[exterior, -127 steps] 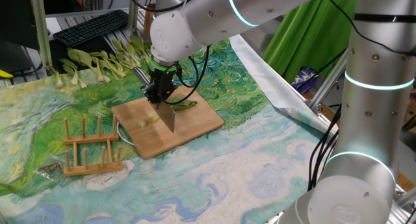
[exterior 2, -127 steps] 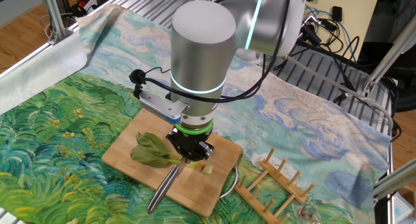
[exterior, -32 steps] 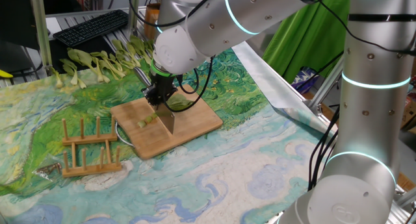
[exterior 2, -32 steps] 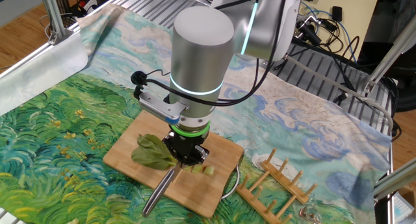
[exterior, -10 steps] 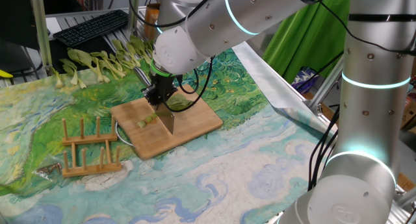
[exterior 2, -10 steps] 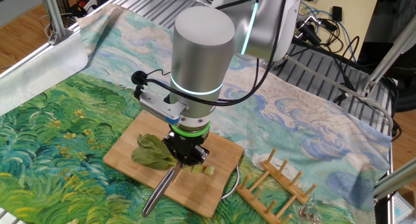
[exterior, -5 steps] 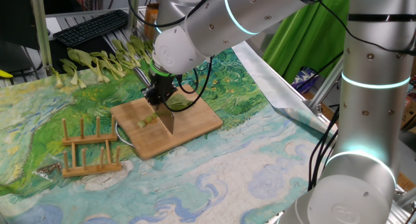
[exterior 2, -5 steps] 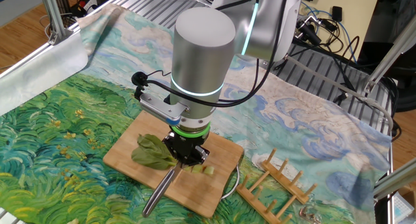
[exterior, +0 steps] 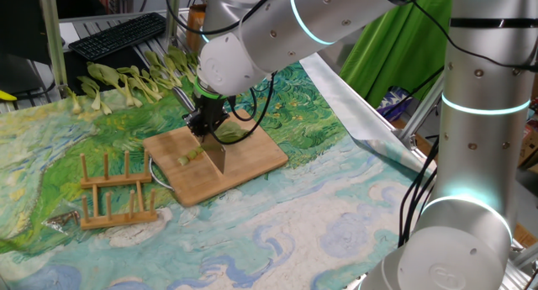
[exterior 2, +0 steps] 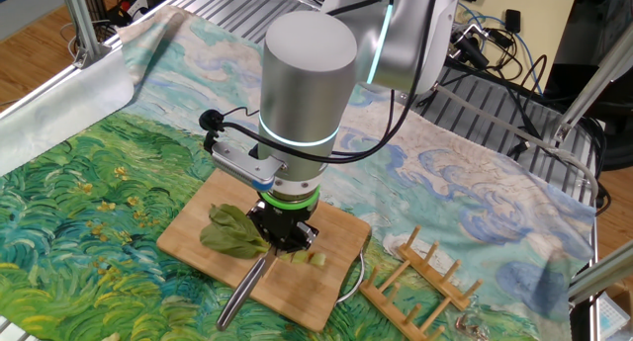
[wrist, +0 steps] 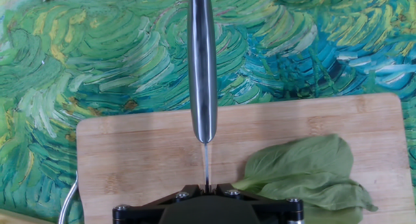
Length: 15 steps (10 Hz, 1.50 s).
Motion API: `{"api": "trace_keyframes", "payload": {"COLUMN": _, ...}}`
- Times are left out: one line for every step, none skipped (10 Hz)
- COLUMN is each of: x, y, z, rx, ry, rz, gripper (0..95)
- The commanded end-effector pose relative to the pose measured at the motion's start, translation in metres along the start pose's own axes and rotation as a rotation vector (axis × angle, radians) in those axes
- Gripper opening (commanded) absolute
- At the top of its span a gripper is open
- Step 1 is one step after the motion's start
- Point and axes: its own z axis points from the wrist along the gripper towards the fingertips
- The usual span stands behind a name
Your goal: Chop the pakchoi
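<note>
My gripper [exterior: 206,122] is shut on a steel knife, blade pointing down onto the wooden cutting board [exterior: 252,160]. In the hand view the knife handle [wrist: 201,62] sticks out straight ahead of the gripper [wrist: 207,188]. The pakchoi lies on the board: its dark green leaves [wrist: 305,172] are to the right of the blade, and short pale cut pieces [exterior: 192,157] lie on the other side. From the other fixed view the gripper [exterior 2: 282,232] stands between the leaves [exterior 2: 232,232] and the cut pieces [exterior 2: 315,258], with the knife handle [exterior 2: 242,292] slanting toward the board's near edge.
Several whole uncut pakchoi [exterior: 126,80] lie in a row at the back left, near a keyboard [exterior: 118,34]. A wooden peg rack [exterior: 118,189] stands beside the board; it also shows in the other fixed view as the rack [exterior 2: 425,282]. A painted cloth [exterior: 294,231] covers the table.
Nothing has moved in the last second. Compared with the oldest frames, the gripper and knife stand a little closer to the leafy end of the pakchoi.
</note>
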Motion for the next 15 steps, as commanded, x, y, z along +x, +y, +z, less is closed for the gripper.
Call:
{"api": "trace_keyframes", "payload": {"x": 0.001, "y": 0.0, "z": 0.012, "rx": 0.003, "ry": 0.003, "rz": -0.005, "gripper": 0.0}}
{"api": "trace_keyframes", "payload": {"x": 0.001, "y": 0.0, "z": 0.012, "rx": 0.001, "ry": 0.006, "rz": -0.009, "gripper": 0.0}}
{"api": "trace_keyframes", "payload": {"x": 0.001, "y": 0.0, "z": 0.012, "rx": 0.002, "ry": 0.007, "rz": -0.007, "gripper": 0.0}}
{"api": "trace_keyframes", "payload": {"x": 0.001, "y": 0.0, "z": 0.01, "rx": 0.001, "ry": 0.007, "rz": -0.003, "gripper": 0.0}}
{"api": "trace_keyframes", "payload": {"x": 0.001, "y": -0.001, "z": 0.006, "rx": 0.003, "ry": 0.01, "rz": -0.002, "gripper": 0.0}}
{"api": "trace_keyframes", "payload": {"x": 0.001, "y": -0.001, "z": 0.004, "rx": 0.002, "ry": 0.014, "rz": -0.003, "gripper": 0.0}}
{"api": "trace_keyframes", "payload": {"x": 0.002, "y": -0.001, "z": 0.001, "rx": -0.001, "ry": 0.022, "rz": -0.003, "gripper": 0.0}}
{"api": "trace_keyframes", "payload": {"x": 0.002, "y": -0.002, "z": -0.004, "rx": -0.001, "ry": 0.024, "rz": -0.002, "gripper": 0.0}}
{"api": "trace_keyframes", "payload": {"x": 0.002, "y": -0.002, "z": -0.004, "rx": 0.0, "ry": 0.022, "rz": 0.0, "gripper": 0.0}}
{"api": "trace_keyframes", "payload": {"x": 0.002, "y": -0.002, "z": -0.004, "rx": 0.002, "ry": 0.02, "rz": 0.0, "gripper": 0.0}}
{"api": "trace_keyframes", "payload": {"x": 0.002, "y": -0.002, "z": -0.004, "rx": 0.001, "ry": 0.02, "rz": 0.001, "gripper": 0.0}}
{"api": "trace_keyframes", "payload": {"x": 0.002, "y": -0.002, "z": -0.004, "rx": 0.001, "ry": 0.021, "rz": 0.002, "gripper": 0.0}}
{"api": "trace_keyframes", "payload": {"x": 0.002, "y": -0.002, "z": -0.005, "rx": 0.002, "ry": 0.02, "rz": 0.002, "gripper": 0.0}}
{"api": "trace_keyframes", "payload": {"x": 0.002, "y": -0.003, "z": -0.006, "rx": 0.002, "ry": 0.019, "rz": 0.003, "gripper": 0.0}}
{"api": "trace_keyframes", "payload": {"x": 0.003, "y": -0.003, "z": -0.009, "rx": 0.0, "ry": 0.023, "rz": 0.003, "gripper": 0.0}}
